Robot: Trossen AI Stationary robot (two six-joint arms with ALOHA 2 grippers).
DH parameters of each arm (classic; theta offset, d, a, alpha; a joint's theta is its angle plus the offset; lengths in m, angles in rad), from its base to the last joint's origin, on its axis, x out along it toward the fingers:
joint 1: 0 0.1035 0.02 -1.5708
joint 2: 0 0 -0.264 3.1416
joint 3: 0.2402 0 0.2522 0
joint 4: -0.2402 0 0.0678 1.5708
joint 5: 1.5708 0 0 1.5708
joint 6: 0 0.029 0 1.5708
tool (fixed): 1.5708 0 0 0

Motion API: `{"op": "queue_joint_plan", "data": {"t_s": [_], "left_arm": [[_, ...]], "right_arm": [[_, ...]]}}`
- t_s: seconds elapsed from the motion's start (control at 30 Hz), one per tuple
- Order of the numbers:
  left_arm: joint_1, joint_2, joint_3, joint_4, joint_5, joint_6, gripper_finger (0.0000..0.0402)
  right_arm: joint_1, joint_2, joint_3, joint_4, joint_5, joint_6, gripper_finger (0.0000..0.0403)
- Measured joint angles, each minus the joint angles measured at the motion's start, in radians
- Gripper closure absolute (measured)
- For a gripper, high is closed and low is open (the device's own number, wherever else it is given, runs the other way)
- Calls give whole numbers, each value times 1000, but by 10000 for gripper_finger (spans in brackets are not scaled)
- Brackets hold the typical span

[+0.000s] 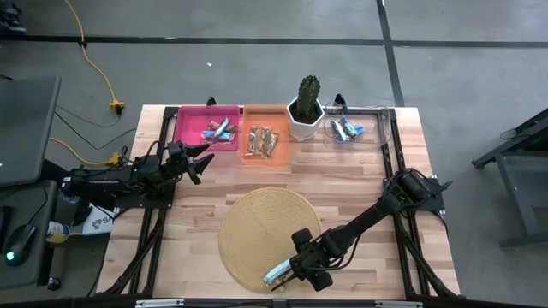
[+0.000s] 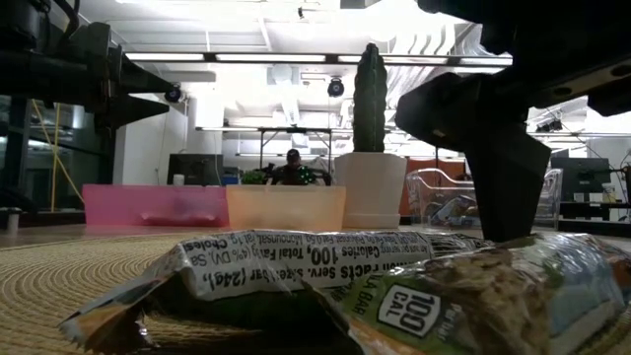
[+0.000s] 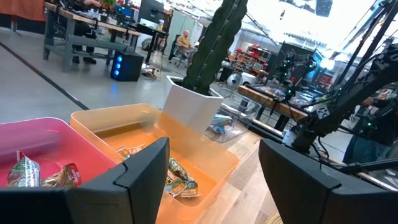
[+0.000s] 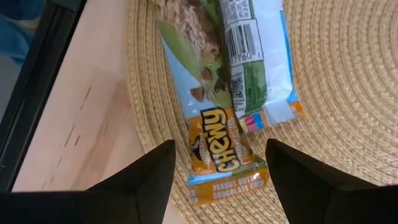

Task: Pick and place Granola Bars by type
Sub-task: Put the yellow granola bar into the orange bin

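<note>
Two granola bars (image 4: pixel 233 81) are lying nearest the lens, overlapping on the woven mat (image 1: pixel 257 227) at the near edge of the table (image 1: pixel 402 145), one showing its Chewy peanut butter chocolate chip front, the other its barcode side. Directly above them the right gripper (image 4: pixel 217 171) is hovering with its fingers spread wide and holding nothing; the Chewy bar's end is showing between the fingertips. Judging by this, the pick step is in hand: approach is complete, grasp not yet made. Sorted bars are already lying in the pink bin (image 1: pixel 193 120), the orange bin (image 1: pixel 265 111) and the clear bin (image 1: pixel 381 120) along the far edge, either side of the cactus (image 1: pixel 308 90). Near the pink bin, the left gripper (image 1: pixel 201 158) is waiting, fingers apart and empty. For the next move, the right gripper probably needs to descend squarely over one bar only, close across its width, and avoid dragging the overlapping neighbour.
</note>
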Motion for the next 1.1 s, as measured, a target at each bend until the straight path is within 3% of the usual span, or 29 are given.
{"op": "queue_joint_plan", "data": {"t_s": [0.33,1.1], "left_arm": [[0,0,0,0,0,0,156],[0,0,0,0,0,0,156]], "right_arm": [[0,5,0,2,18,4,173],[0,14,1,-29,9,29,281]]}}
